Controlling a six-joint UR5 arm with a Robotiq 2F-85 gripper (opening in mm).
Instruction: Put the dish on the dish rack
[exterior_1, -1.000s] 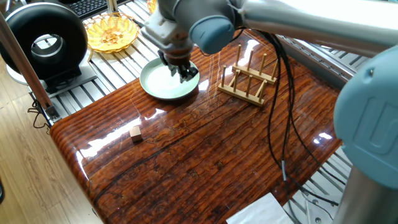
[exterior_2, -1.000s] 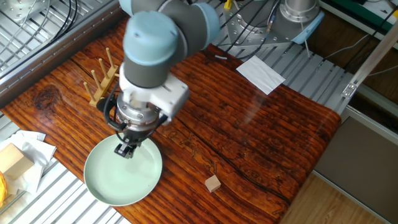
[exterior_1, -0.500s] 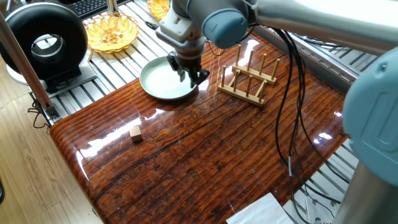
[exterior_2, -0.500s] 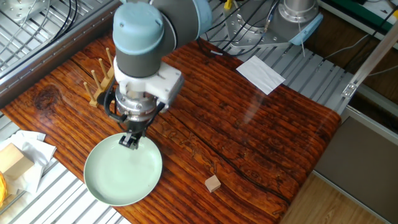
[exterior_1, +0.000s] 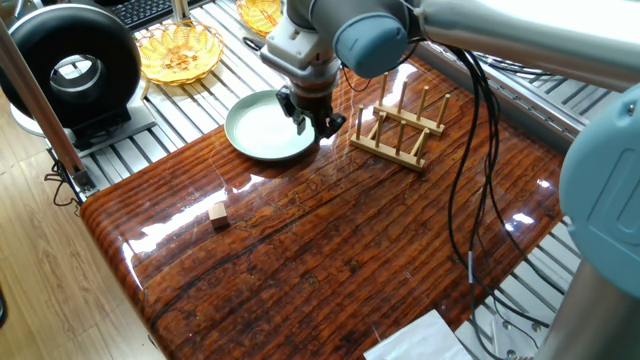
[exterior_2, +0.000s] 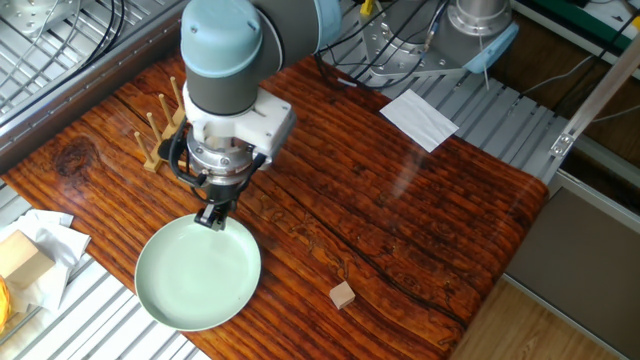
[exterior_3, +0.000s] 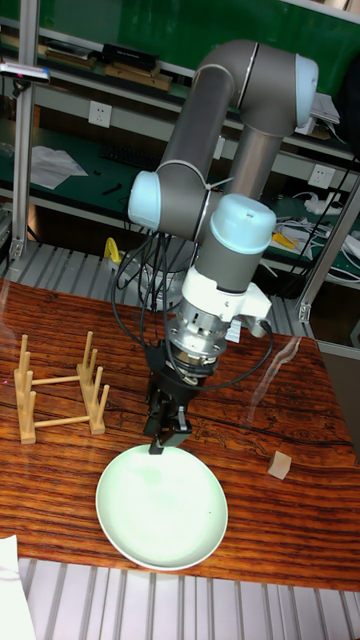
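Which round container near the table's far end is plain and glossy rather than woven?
The mint-green dish, lying under the pincer; the yellow wicker basket behind it is woven.

A glossy reddish-brown striped wooden tabletop sits on a ribbed aluminium frame, above a pale wood-plank floor. Beside it stand a round black fan-like device and a yellow woven wicker basket. Behind, grey metal shelving carries a white wall socket before a dark green wall.

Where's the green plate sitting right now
In one fixed view the plate lies flat near the table's far left edge, left of the wooden rack, with the end effector at its rack-side rim.
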